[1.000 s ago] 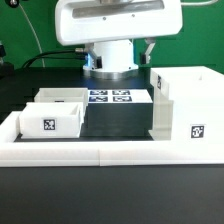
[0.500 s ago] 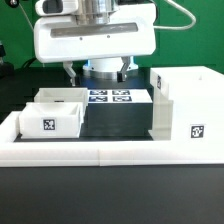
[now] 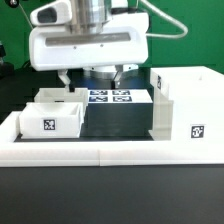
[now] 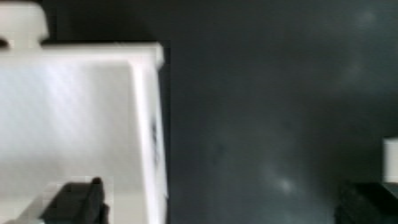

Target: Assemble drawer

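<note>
The pincer (image 3: 92, 79) hangs released, jaws spread wide, gripping nothing. One finger is above the small tray (image 3: 55, 113). The big casing (image 3: 185, 105) stands on the bench (image 3: 115, 125), beyond the other finger.

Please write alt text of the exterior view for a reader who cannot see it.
The open tool hangs empty above a dark table. A white tray stands at the exterior view's left, the large casing at its right.

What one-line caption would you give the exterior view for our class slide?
Open tool hovers above a small white tray, with the box casing standing apart.
</note>
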Tool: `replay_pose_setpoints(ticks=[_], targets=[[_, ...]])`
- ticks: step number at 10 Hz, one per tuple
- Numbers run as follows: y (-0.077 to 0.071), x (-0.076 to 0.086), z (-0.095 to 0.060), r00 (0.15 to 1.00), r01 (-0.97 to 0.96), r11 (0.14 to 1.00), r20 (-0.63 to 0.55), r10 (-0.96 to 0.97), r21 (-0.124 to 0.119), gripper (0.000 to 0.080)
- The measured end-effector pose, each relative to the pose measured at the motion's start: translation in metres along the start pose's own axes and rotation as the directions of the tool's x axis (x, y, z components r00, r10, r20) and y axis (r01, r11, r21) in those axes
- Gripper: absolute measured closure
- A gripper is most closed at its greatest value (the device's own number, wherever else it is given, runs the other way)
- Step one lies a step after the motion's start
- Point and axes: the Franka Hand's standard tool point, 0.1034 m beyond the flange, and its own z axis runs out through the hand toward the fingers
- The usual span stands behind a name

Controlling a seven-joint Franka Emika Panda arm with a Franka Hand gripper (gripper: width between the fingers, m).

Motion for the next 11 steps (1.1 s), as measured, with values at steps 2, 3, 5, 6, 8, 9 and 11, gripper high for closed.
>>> replay_pose_setpoints(ticks=[2,3,5,6,8,9,11], targets=[[0.014,-0.006,0.015,1.000,-0.003,1.000,0.020,0.003,-0.006,0.0150],[0.017,-0.006,0.021,1.000,-0.001,1.000,0.012,0.001,-0.014,0.0150],[0.017,-0.006,0.029,1.000,0.003,1.000,0.010,-0.003,-0.020,0.0150],[0.017,-0.006,0.029,1.000,0.003,1.000,0.010,-0.003,-0.020,0.0150],[0.017,-0.006,0.029,1.000,0.003,1.000,0.010,-0.003,-0.020,0.0150],[0.018,-0.007,0.029,1.000,0.007,1.000,0.012,-0.007,-0.019,0.0150],[0.023,-0.012,0.042,1.000,0.016,0.999,0.001,-0.016,-0.034,0.0150]])
